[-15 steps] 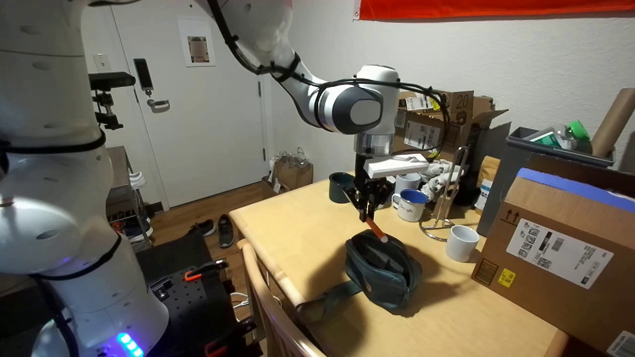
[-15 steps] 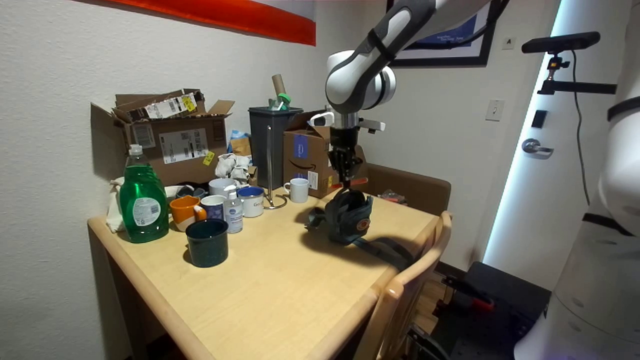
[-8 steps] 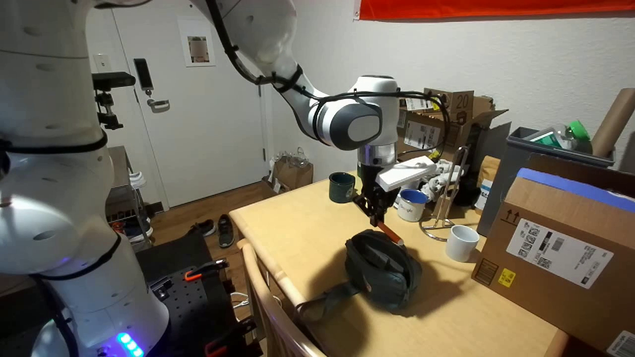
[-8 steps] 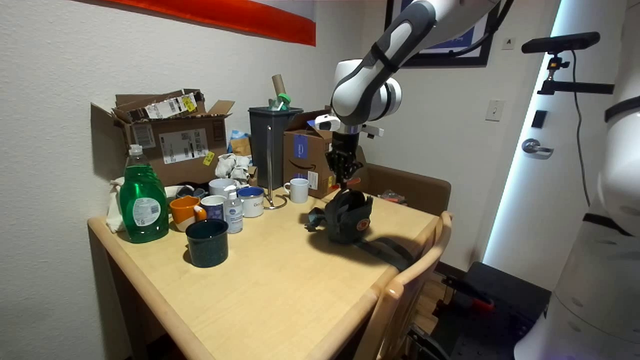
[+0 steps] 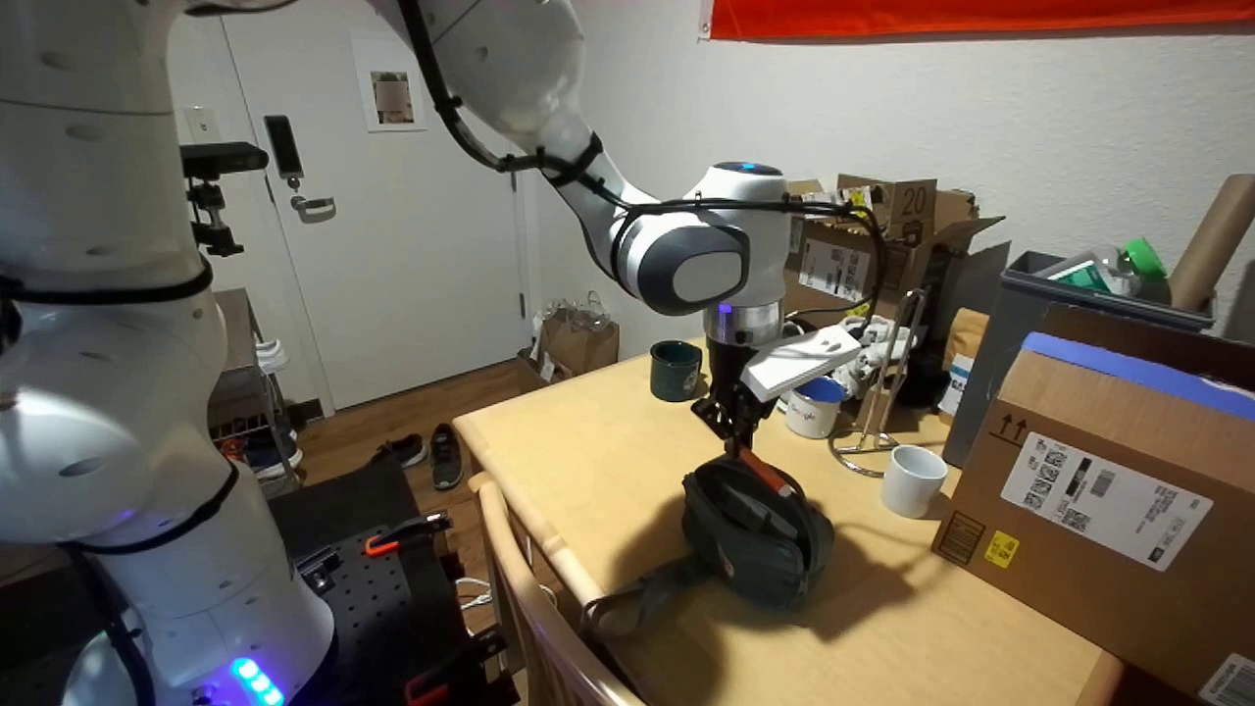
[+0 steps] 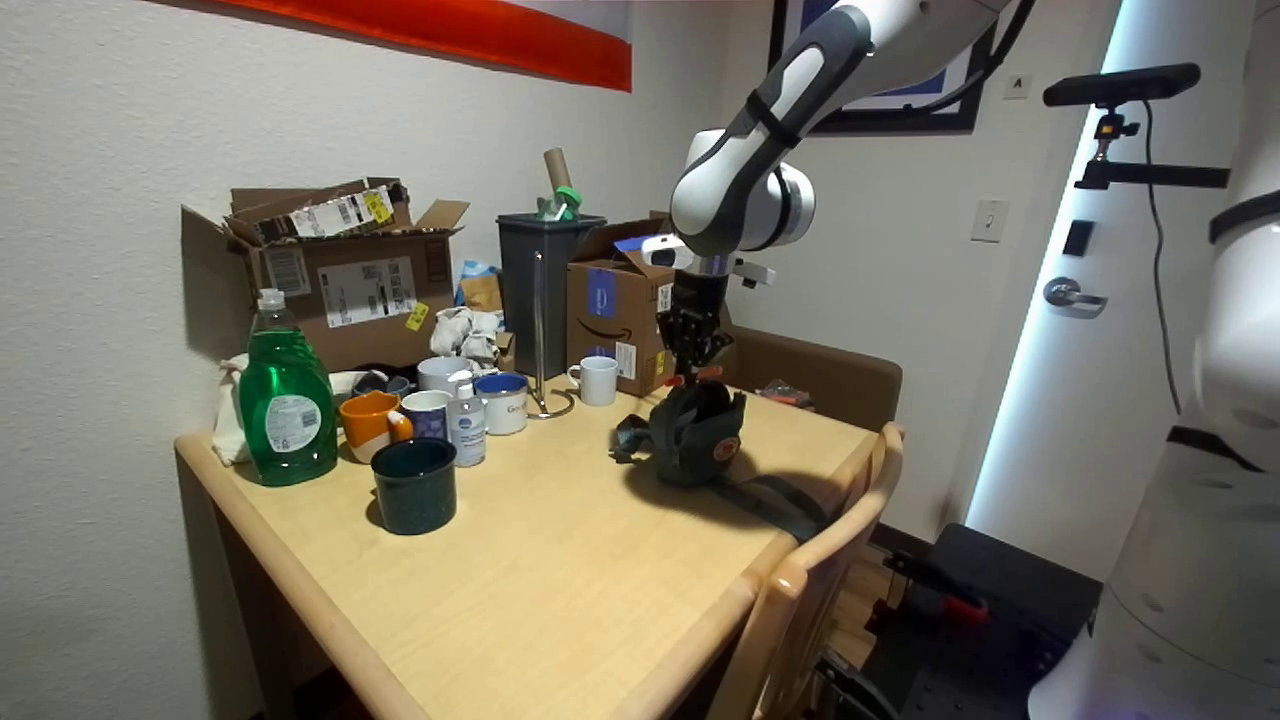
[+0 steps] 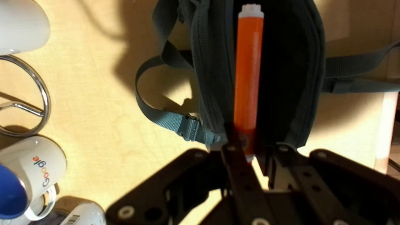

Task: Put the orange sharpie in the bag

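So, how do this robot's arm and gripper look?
The arm is white and rounded, with dark grey trim and black straps holding a black cable along it. Blue lights glow on its base. A silver ring sits above the gripper, which is black and jointed, with two slim fingers. A white bar is mounted nearby.

A pale wooden table (image 6: 540, 590) is occupied by a bottle of green liquid (image 6: 288, 400), a clear pump bottle (image 6: 467, 432), an orange mug (image 6: 368, 422), a dark green mug (image 6: 414, 492) and a blue-lined white mug (image 6: 504, 412). A plain white mug (image 5: 912, 482) is placed near a metal stand (image 6: 539, 330) and a cardboard box (image 5: 1098, 510). The bag (image 5: 765, 567) is set mouth upward, its strap (image 7: 356, 66) (trailing to the edge) laid across the wood.
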Action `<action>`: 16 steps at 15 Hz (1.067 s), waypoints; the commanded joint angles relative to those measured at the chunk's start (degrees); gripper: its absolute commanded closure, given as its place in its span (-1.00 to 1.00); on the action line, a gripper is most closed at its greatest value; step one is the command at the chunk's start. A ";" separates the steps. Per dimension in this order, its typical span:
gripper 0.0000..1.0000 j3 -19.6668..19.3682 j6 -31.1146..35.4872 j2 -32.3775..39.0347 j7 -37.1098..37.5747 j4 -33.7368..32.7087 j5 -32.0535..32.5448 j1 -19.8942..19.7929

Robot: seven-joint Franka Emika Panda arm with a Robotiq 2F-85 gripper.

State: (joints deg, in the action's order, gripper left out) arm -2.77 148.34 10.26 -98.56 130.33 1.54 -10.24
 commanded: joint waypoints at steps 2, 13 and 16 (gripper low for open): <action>0.91 -1.15 -2.71 -7.10 4.84 4.74 1.23 0.75; 0.91 -4.15 -6.01 -2.37 5.35 2.48 1.91 -0.23; 0.91 -4.27 -6.06 -0.19 6.06 1.45 3.95 0.05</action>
State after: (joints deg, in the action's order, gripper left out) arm -6.93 143.87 8.28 -93.61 133.73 3.10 -10.25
